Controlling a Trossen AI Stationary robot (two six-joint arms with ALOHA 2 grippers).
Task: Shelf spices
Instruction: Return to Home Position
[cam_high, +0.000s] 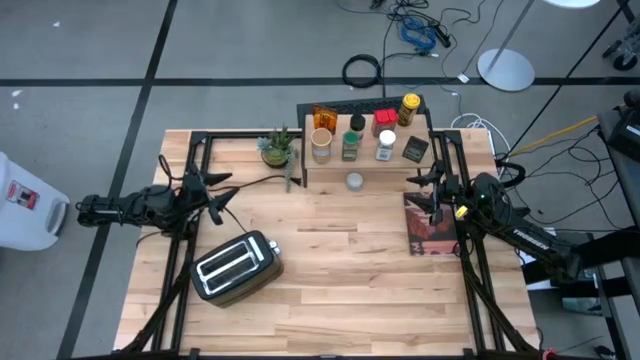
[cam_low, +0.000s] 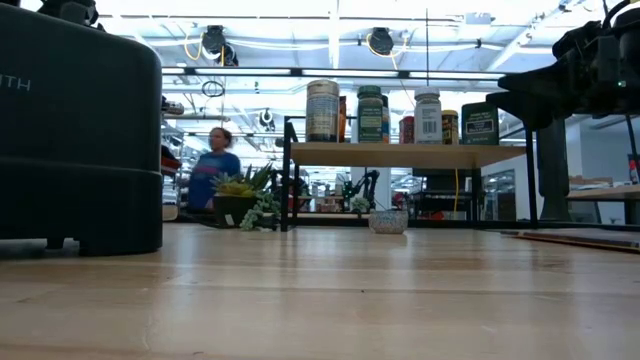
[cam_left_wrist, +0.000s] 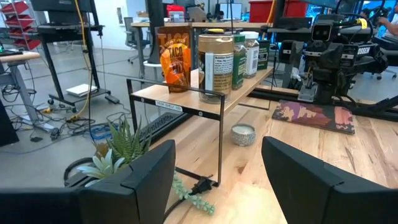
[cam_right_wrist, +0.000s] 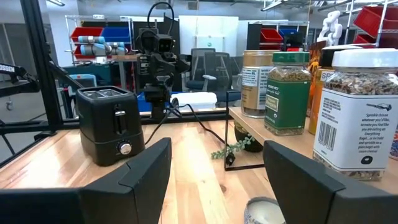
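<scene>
The left jaws are standing apart and holding nothing, their 2 dark fingers (cam_left_wrist: 134, 183) framing bare bench (cam_high: 340, 300). The right jaws are doing the same, with their fingers (cam_right_wrist: 140, 171) spread wide and empty. Both arms are hanging over the bench and facing each other. The left jaws are sitting well back from the shelf (cam_high: 385, 172), and the right jaws are sitting close by its front corner.

Ahead of the left jaws a potted plant (cam_high: 278, 148) is standing, with the shelf just past it. A toaster (cam_high: 238, 265) is resting off to one side of them. Near and ahead of the right jaws, a small round tin (cam_high: 354, 181) is sitting on the bench at the shelf's front edge, not on top of it. A dark red board (cam_high: 432, 225) is lying flat beside the right arm.

On the shelf top, 8 spices are standing upright in 2 rows. Among them are a tan-lidded jar (cam_high: 321, 145), a green jar (cam_high: 350, 146), a white-capped jar (cam_high: 386, 147) and a yellow-capped bottle (cam_high: 409, 108).

The tin looks like a small candle, not a spice. It is probably light, stiff and slick-sided, and too squat to tip. A sensible hold is across its round wall from above, with the jaws set low. The jars are probably rigid and light but tall enough to topple, so a grip at mid-body below the lid is looking safest.
</scene>
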